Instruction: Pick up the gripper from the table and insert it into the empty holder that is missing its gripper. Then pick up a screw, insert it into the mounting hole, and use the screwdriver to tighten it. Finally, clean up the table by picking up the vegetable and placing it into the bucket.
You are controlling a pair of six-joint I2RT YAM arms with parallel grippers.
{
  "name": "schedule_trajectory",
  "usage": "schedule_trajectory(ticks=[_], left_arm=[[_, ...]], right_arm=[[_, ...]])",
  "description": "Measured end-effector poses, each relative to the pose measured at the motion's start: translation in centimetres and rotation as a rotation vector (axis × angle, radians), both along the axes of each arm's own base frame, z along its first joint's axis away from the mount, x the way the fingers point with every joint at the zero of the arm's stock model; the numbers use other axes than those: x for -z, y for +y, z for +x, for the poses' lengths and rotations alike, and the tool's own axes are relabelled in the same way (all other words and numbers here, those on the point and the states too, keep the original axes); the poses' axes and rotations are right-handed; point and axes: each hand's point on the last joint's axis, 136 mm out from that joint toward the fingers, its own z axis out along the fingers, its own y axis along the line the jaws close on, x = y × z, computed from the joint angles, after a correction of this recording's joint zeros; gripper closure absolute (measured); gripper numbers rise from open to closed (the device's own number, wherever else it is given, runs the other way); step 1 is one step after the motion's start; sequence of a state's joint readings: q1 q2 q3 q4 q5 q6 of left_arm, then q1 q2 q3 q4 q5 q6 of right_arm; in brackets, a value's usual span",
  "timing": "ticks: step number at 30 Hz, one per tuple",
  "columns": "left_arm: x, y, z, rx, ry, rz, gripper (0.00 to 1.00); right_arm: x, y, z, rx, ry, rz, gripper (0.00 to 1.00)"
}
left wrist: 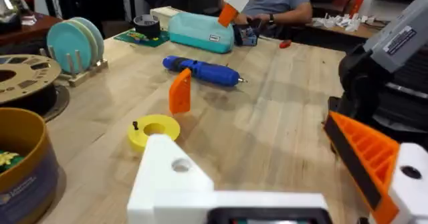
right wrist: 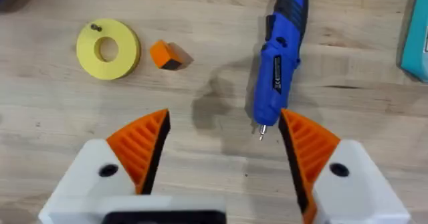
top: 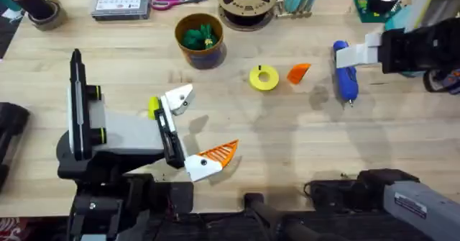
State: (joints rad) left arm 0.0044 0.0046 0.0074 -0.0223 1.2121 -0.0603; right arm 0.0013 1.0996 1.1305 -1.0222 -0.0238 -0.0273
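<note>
Worktop [top: 237, 137]: pale wood, carries all items below. Landmark for places: the yellow ring [top: 264, 78].

Left arm, jaws [top: 192, 128]: largest item, lying toward the near edge, well to the ring's near left. Jaws spread wide, gripping nothing. One finger is a bare white holder [top: 179, 99] with an open mounting hole; the other carries an orange ribbed pad [top: 219, 152].

Right arm, jaws [right wrist: 224, 144]: reaches in from the far right side, well right of the ring. Jaws spread wide, empty, both fingers fitted with orange ribbed pads [right wrist: 142, 142]. They hang over the worktop with the screwdriver tip between the fingertips in the wrist view.

Spool [top: 246, 0]: brown, at the far edge, beyond the ring.

Bucket [top: 199, 39]: round, yellow-tan rim, bluish-purple body, upright, to the ring's far left. Contents: other items [top: 199, 36], dark green, leafy, sitting inside.

Screwdriver [top: 346, 75]: blue, pen-shaped, lying flat well right of the ring. Long axis runs far to near; the thin metal tip points toward the near edge.

Ring: yellow disc, flat, with a small dark screw [right wrist: 97, 28] on its top face.

Gripper [top: 298, 72]: small orange wedge, loose on the worktop just right of the ring, between ring and screwdriver. Standing on end in the left wrist view.
</note>
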Motion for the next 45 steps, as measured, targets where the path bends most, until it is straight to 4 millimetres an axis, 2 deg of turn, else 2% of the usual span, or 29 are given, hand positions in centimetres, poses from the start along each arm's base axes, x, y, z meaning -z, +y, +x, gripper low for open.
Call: schedule_trajectory(ticks=[15,45], left_arm=[[1.4,0.0,-0.1,0.001,0.077,0.009,0.015],[1.5,-0.2,-0.5,0.028,0.033,0.027,0.015]], right_arm=[[0.0,0.0,0.0,0.0,0.0,0.0,0.006],[0.0,0.0,0.0,0.0,0.0,0.0,0.006]])
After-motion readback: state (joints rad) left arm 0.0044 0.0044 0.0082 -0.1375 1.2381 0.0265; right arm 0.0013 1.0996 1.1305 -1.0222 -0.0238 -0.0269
